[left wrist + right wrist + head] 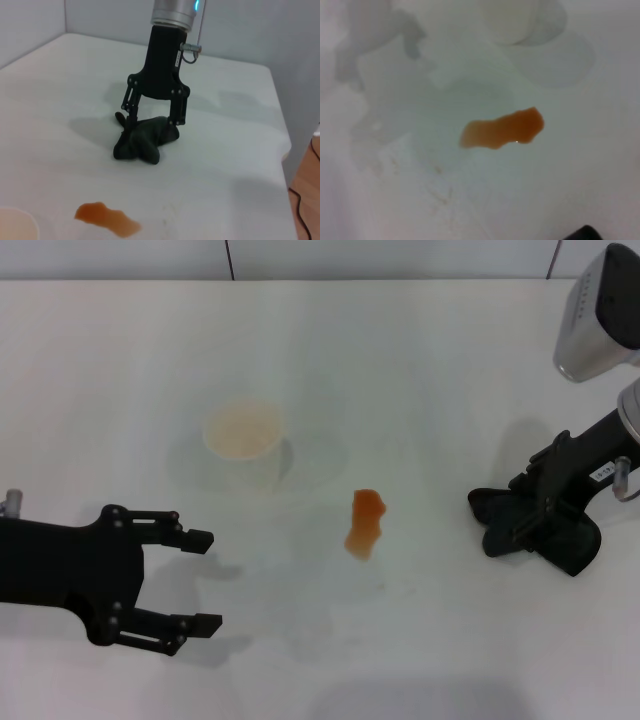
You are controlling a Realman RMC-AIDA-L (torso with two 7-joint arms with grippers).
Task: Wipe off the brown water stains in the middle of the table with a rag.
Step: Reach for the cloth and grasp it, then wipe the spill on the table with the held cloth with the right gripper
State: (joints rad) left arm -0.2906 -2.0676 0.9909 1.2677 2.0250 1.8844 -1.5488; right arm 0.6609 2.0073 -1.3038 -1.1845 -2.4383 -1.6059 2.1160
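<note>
- The step in hand looks like picking up the rag (545, 525): the right gripper (152, 122) stands at a slant over it at the right side of the table (120, 360), a finger on either side of the dark cloth and both fingertips at its surface
- In the left wrist view the fingers straddle the lumpy cloth and do not yet pinch it; the rag lies on the tabletop, not yet lifted
- The stain (364, 523) sits untouched near the middle of the table, well to the left of the rag, an orange-brown elongated blotch; no wiping shows yet
- A white paper cup (243, 436) stands beyond and to the left of the stain, near it but apart
- The left gripper (200, 580) hovers well above the table at the left side, jaws spread wide and holding nothing; it seems idle
- Next move, as I judge it: raise the rag slightly, carry it leftward to the stain, press down and sweep, keeping clear of the cup
- A small white tag on the right gripper's body carries print too small to read; no brand shows
</note>
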